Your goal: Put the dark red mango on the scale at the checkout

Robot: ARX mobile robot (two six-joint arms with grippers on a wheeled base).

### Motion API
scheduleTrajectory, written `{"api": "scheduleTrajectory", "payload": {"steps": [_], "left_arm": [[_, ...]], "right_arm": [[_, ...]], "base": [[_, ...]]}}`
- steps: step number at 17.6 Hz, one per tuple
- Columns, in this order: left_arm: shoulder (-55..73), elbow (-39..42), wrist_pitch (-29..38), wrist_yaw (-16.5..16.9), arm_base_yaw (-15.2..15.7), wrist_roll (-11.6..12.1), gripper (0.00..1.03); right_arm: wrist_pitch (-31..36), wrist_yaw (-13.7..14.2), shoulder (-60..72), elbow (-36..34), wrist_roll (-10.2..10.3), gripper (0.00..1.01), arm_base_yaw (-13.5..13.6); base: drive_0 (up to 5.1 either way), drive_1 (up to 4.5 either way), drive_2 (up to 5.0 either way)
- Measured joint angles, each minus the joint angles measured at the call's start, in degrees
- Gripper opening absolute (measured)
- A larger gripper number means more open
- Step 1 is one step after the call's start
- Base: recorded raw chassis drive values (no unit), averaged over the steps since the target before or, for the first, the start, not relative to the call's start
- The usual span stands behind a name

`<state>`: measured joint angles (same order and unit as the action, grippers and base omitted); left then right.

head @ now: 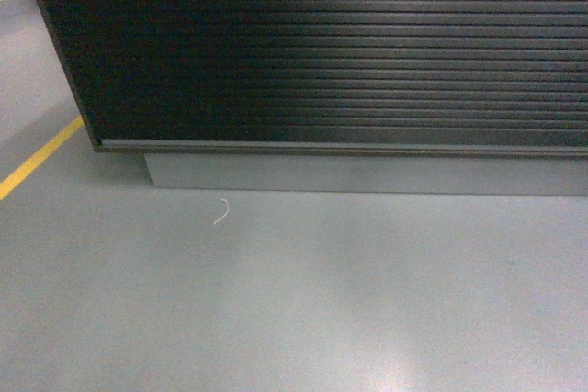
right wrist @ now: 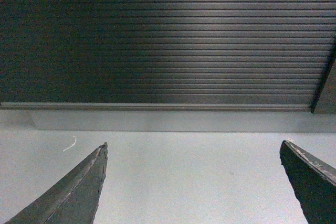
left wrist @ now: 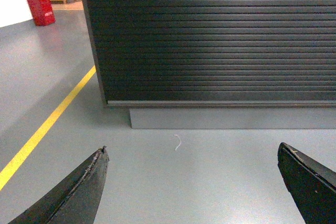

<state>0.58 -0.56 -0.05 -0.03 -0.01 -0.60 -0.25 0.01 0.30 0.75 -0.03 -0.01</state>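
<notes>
1. Dark brown-black ribbed slats: the front panel of the checkout [head: 349, 52], filling the upper part of all 3 views. Only this front face shows; the flat top is above every frame.
2. Pale grey plinth [head: 367, 174]: a recessed kick strip under the panel, meeting the floor.
3. Grey floor [head: 276, 309]: smooth, faintly glossy, with a yellow line [head: 37, 161] running off to the left of the counter's corner.
4. White scrap [head: 221, 212]: a small curl of thread or wire lying on the floor just in front of the plinth. Also caught by both wrist views.
5. Red box [left wrist: 39, 5]: far off at upper left in the left wrist view, well apart from the counter.
6. Left gripper [left wrist: 191, 182]: 2 dark fingers spread wide, nothing between them, pointed at the base of the counter.
7. Right gripper [right wrist: 191, 182]: likewise spread wide and empty, aimed low at the slats.
8. Dark red mango: not in any view. Its whereabouts cannot be told from here.
9. Scale: not in any view; presumably up on the countertop, out of frame.
10. Step in hand, as I judge it: the approach, with the base drawn up facing the counter and no grasp begun.
11. Next move calls for: raising the view or arms to counter height, finding the mango and the scale, then picking with 1 open gripper.
</notes>
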Motion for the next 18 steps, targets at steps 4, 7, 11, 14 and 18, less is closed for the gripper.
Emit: {"api": "scheduleTrajectory", "payload": {"steps": [4,7,11,14,18], "left_arm": [[0.0,0.0,-0.3,0.0,0.0,0.0,0.98],[0.0,0.0,0.0,0.0,0.0,0.0,0.98],[0.0,0.0,-0.1,0.0,0.0,0.0,0.98],[0.0,0.0,-0.2,0.0,0.0,0.0,0.98],[0.0,0.0,-0.2,0.0,0.0,0.0,0.98]], "right_arm": [[-0.1,0.0,0.0,0.0,0.0,0.98,0.0],[0.0,0.0,0.0,0.0,0.0,0.98,0.0],[-0.1,0.0,0.0,0.0,0.0,0.98,0.0],[-0.1,0.0,0.0,0.0,0.0,0.98,0.0],[0.0,0.0,0.0,0.0,0.0,0.98,0.0]], "base": [[0.0,4.31,-4.3],[0.1,4.37,-4.2],[0.1,4.35,-4.2],[0.0,4.27,-4.3],[0.0,4.26,-4.3]]}}
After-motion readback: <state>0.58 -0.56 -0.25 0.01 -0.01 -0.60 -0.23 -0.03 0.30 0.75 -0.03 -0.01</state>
